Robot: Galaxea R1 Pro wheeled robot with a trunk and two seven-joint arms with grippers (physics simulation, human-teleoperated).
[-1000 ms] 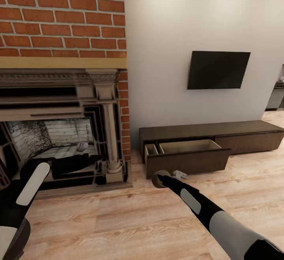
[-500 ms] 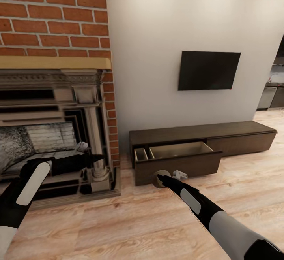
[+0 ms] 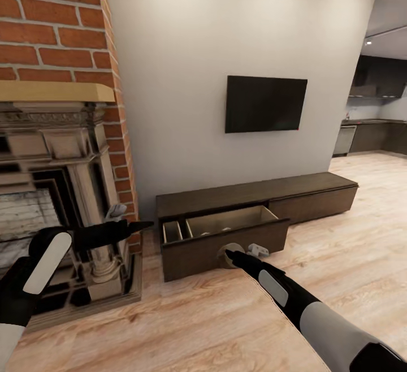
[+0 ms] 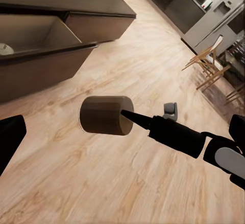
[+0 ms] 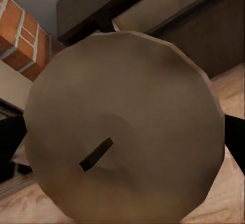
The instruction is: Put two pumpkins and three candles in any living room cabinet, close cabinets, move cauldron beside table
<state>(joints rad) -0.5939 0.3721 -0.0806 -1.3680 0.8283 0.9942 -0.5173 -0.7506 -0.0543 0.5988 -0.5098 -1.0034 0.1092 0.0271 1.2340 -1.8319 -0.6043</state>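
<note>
A beige-tan candle (image 3: 223, 252) hangs just in front of the open drawer (image 3: 226, 226) of the low dark brown cabinet (image 3: 305, 191), with my right gripper (image 3: 230, 255) shut on it. In the right wrist view the candle (image 5: 122, 127) shows end-on with its dark wick (image 5: 96, 154). The left wrist view sees the same candle (image 4: 104, 115) from the side, over the floor. Two small pale shapes (image 3: 216, 231) lie inside the drawer, too small to identify. My left gripper (image 3: 131, 220) hovers open beside the fireplace, its fingers (image 4: 10, 139) spread wide. Pumpkins, cauldron and table are out of view.
A brick fireplace (image 3: 56, 180) with a stone surround stands at the left, close to my left arm. A black TV (image 3: 265, 103) hangs on the white wall above the cabinet. A kitchen (image 3: 367, 134) opens at the far right. Wooden chairs (image 4: 209, 65) stand further off.
The whole picture has shifted left, so the camera has turned right; the fireplace slides out and the kitchen comes in. Both arms keep their places and the candle stays held.
</note>
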